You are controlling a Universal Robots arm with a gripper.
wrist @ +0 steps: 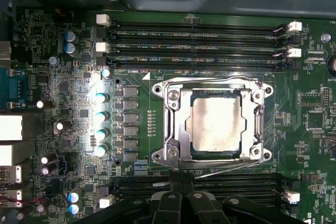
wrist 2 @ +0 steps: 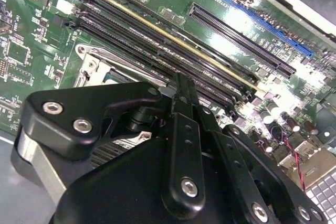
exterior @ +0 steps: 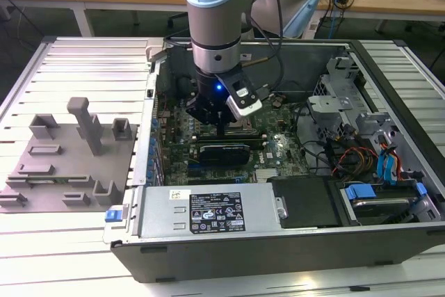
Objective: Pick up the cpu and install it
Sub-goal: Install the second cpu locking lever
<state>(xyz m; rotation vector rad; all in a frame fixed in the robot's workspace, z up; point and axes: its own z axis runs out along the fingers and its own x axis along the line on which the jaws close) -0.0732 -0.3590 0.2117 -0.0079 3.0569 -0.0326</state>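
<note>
The cpu (wrist: 216, 124) already lies flat inside the socket frame (wrist: 173, 129) on the motherboard (wrist: 63, 77) — so placement looks done — while the gripper (exterior: 221, 130) is just beside the socket, fingers pressed together and holding nothing.

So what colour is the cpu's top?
Pale silvery-white, slightly mottled; the cpu sits inside the socket frame, clearest in the first wrist view.

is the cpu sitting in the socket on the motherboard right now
Yes, in the first wrist view the cpu lies flat inside the socket frame on the motherboard.
</note>
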